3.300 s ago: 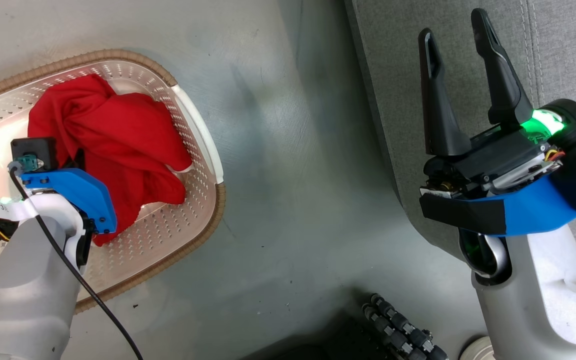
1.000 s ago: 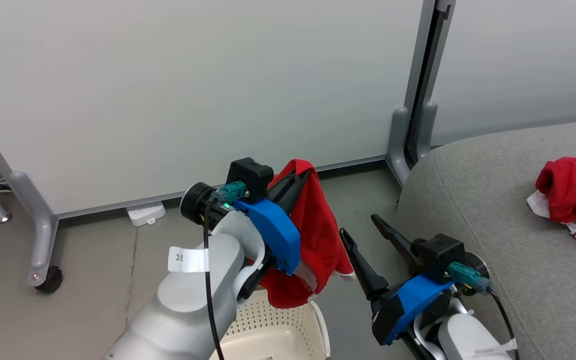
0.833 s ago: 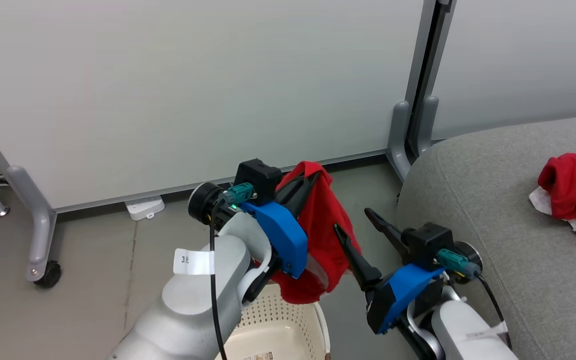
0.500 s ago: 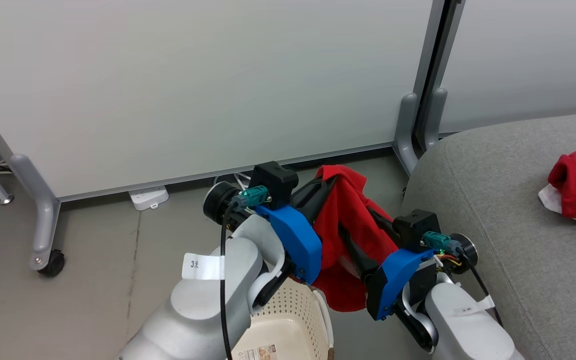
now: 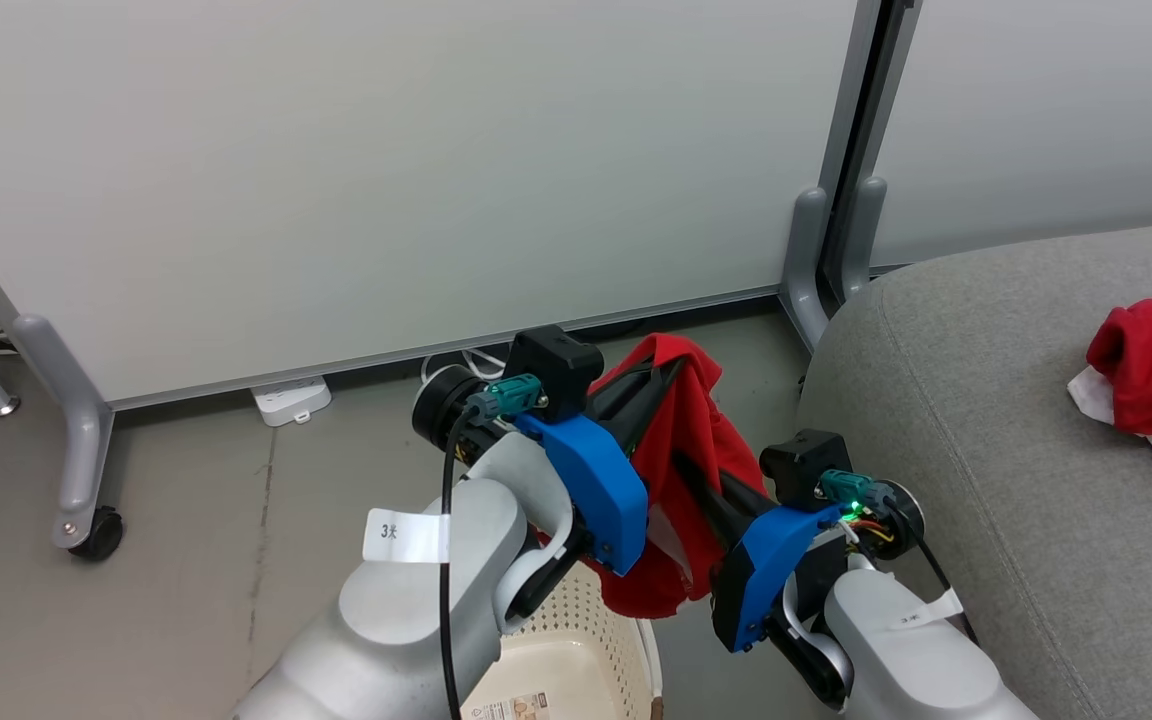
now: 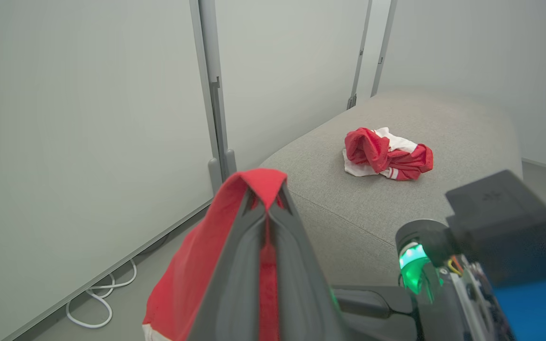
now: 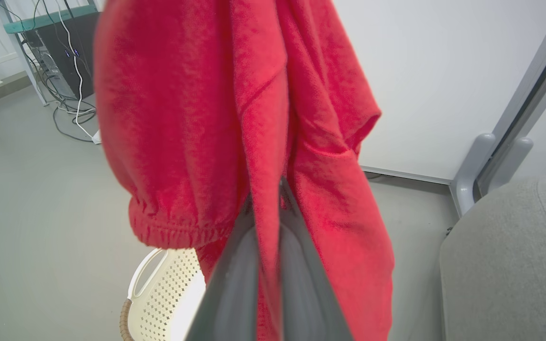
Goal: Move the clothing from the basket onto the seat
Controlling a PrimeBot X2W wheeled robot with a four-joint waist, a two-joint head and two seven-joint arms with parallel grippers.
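the left gripper (image 5: 669, 368) is pressed together on the top fold of a red garment (image 5: 698, 440), holding it up in the air over the floor (image 5: 186, 560), between the basket (image 5: 591, 640) and the seat (image 5: 976, 430). in the left wrist view its two dark fingers (image 6: 235, 274) meet at the tips with a thin strip of red cloth caught between them and a small peak of cloth standing over the tips. the garment hangs from there in loose folds, and its lower hem, edged in white, reaches down to about the basket's rim in the head view. the right gripper (image 5: 688, 468) comes in lower down from the seat side, and it too is closed, pinching a fold in the middle of the same garment. in the right wrist view the cloth runs down between its two fingers (image 7: 235, 284) and drapes over both sides of them. both grippers hold the garment at once, and it hangs just beside the seat's rounded edge. the basket stands on the floor under the left arm, cream with small holes. a second red garment (image 5: 1151, 385) with white stripes lies crumpled on top of the grey seat, well apart from the grippers. behind are pale wall panels (image 5: 386, 170) on grey feet, a white power strip (image 5: 291, 398) on the floor at their base, and a castor wheel (image 5: 96, 533) at the left.
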